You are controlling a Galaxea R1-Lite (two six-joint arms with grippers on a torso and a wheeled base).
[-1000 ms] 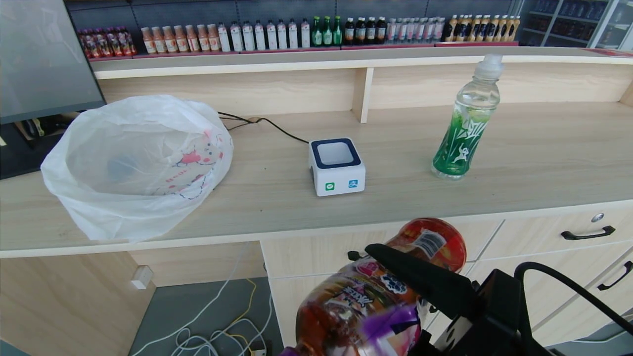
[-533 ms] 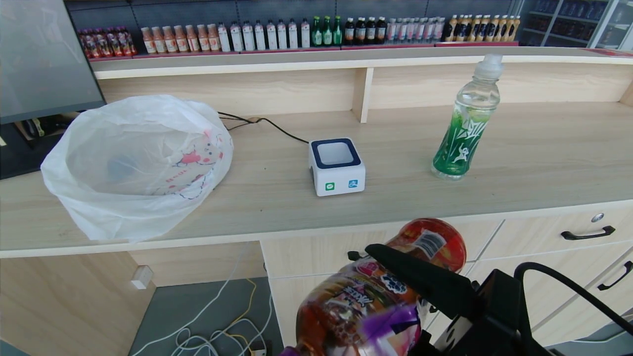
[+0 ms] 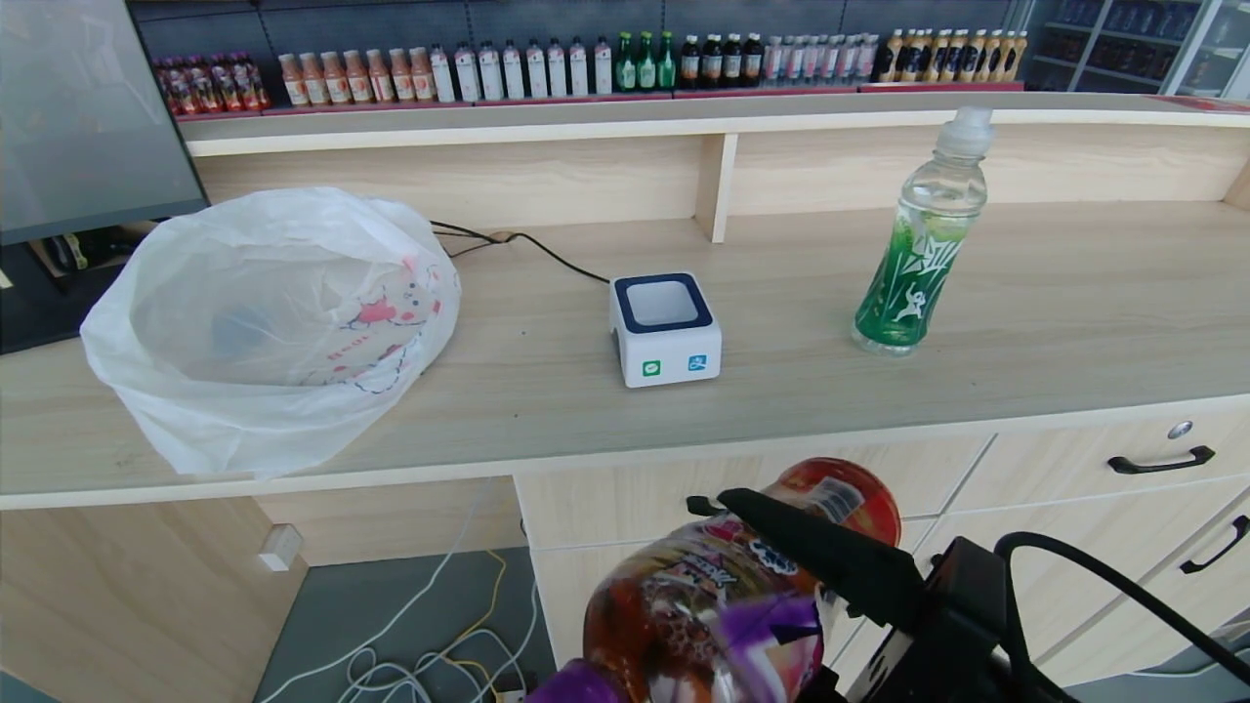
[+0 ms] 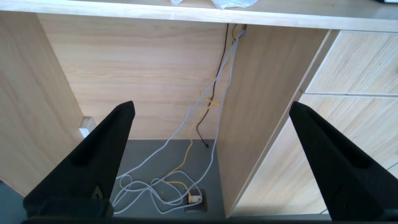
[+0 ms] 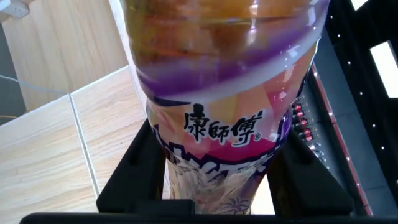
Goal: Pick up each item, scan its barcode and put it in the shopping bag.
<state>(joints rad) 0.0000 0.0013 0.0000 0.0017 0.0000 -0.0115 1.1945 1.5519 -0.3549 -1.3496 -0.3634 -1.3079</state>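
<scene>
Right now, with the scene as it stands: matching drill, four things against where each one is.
Things:
1. shopping bag
2. scanner
3. green bottle
4. red drink bottle

Places:
A. upright on the right part of the counter
B. clamped in the right gripper
C. middle of the counter
D. mouth open, on the left part of the counter

Pairs: 1-D, 2-C, 3-A, 4-B
</scene>
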